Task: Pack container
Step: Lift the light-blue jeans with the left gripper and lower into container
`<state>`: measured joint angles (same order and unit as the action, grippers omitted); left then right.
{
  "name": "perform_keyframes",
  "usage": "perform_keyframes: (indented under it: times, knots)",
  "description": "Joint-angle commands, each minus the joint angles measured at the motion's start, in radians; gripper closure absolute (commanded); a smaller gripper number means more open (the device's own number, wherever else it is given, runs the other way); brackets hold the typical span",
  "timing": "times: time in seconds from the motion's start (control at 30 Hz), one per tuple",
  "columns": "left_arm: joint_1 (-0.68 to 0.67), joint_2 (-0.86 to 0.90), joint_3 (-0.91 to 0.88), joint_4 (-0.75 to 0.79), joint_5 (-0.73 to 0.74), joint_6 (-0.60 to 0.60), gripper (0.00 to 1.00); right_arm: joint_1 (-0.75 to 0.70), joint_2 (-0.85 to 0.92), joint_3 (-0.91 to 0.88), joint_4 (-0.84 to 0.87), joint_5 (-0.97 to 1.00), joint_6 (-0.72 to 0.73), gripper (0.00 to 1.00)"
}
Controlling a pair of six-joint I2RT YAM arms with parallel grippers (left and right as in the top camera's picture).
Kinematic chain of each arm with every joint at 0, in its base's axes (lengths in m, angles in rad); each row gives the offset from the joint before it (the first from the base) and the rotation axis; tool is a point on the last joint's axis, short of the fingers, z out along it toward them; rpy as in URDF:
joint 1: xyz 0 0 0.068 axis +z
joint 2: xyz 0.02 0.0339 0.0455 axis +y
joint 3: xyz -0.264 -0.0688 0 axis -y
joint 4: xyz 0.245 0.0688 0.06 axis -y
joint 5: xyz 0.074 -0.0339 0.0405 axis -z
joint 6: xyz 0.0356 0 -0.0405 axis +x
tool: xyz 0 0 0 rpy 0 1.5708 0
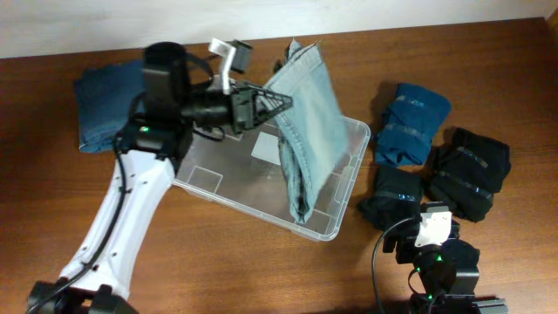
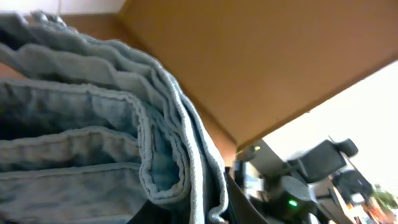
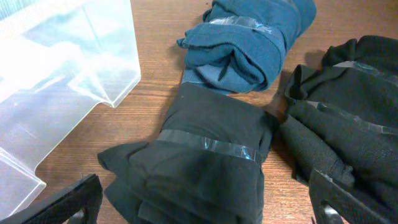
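The clear plastic container [image 1: 347,197] lies in the middle of the table, with a white label [image 1: 264,146] on its floor. My left gripper [image 1: 268,102] is shut on folded light-blue jeans [image 1: 310,122] and holds them tilted above the container; the jeans fill the left part of the left wrist view [image 2: 93,137]. My right gripper [image 3: 205,202] is open at the front right, its fingers either side of a taped black bundle [image 3: 193,168]. That bundle lies beside the container's corner [image 3: 109,81].
A dark blue folded garment [image 1: 106,105] lies at the back left. A taped blue bundle [image 1: 410,118] and black bundles [image 1: 471,170] lie right of the container. The blue bundle [image 3: 249,37] and another black bundle [image 3: 348,112] show ahead of my right gripper.
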<state>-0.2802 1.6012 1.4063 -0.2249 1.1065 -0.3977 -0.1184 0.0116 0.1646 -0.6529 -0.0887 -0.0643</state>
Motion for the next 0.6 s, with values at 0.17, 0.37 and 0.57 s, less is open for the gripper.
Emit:
perform_keyframes:
  times: [0.17,0.37,0.57]
  knots:
    - [-0.076,-0.029,0.021,-0.122,-0.253,0.101,1.00,-0.006,-0.008,-0.006,-0.001,-0.009,-0.006,0.01]
    - [-0.177,-0.029,0.021,-0.139,-0.354,0.100,0.99,-0.006,-0.008,-0.006,-0.001,-0.009,-0.006,0.01]
    - [-0.262,-0.029,0.020,-0.223,-0.530,0.113,0.99,-0.006,-0.008,-0.006,-0.001,-0.009,-0.006,0.01]
